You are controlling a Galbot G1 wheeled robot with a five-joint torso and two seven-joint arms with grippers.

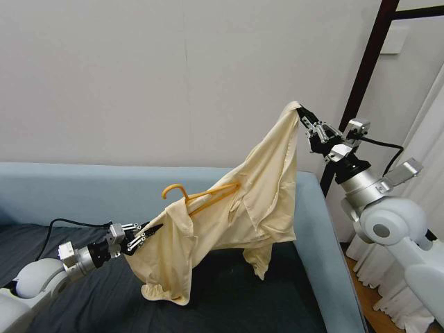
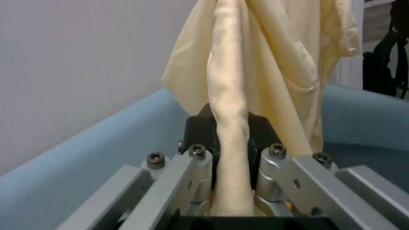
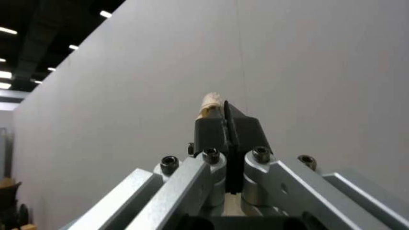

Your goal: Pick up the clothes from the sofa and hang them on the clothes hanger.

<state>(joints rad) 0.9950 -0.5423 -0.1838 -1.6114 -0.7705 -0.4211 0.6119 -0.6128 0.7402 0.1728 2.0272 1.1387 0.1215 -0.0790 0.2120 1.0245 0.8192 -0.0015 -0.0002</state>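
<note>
Fingers of left gripper and right gripper pinch edges of a limp, likely light pale-yellow cloth shirt above the blue sofa.

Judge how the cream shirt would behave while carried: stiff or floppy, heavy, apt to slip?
Probably very floppy: the cream shirt sags in folds between the left gripper and right gripper. Likely light, since thin pinches hold it up. It may slip: the right fingers pinch just a small tip.
</note>
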